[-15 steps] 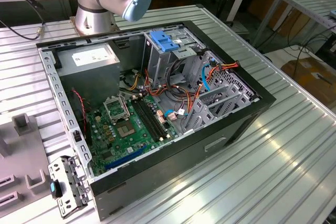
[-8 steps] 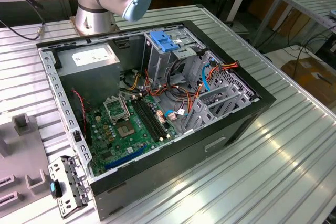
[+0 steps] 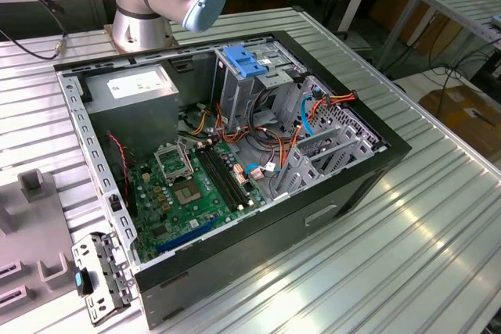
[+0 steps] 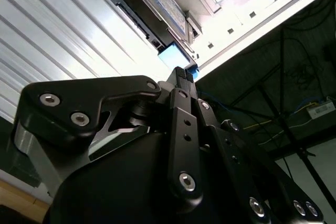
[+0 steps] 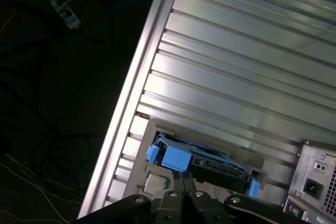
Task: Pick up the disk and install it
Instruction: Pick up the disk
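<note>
The disk (image 5: 212,163) lies flat in a grey holder (image 5: 140,163) on the ribbed tabletop (image 5: 236,77). It sits straight ahead of the gripper (image 5: 184,179), its long axis crosswise to the clenched, seemingly empty fingers near its blue rail (image 5: 176,157).

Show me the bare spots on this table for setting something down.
Bare: the ribbed aluminium table on the exterior view's right of the open black computer case, and, in the first wrist view, beyond the blue-railed silver disk. Crowded: inside the case, over the green motherboard.
</note>
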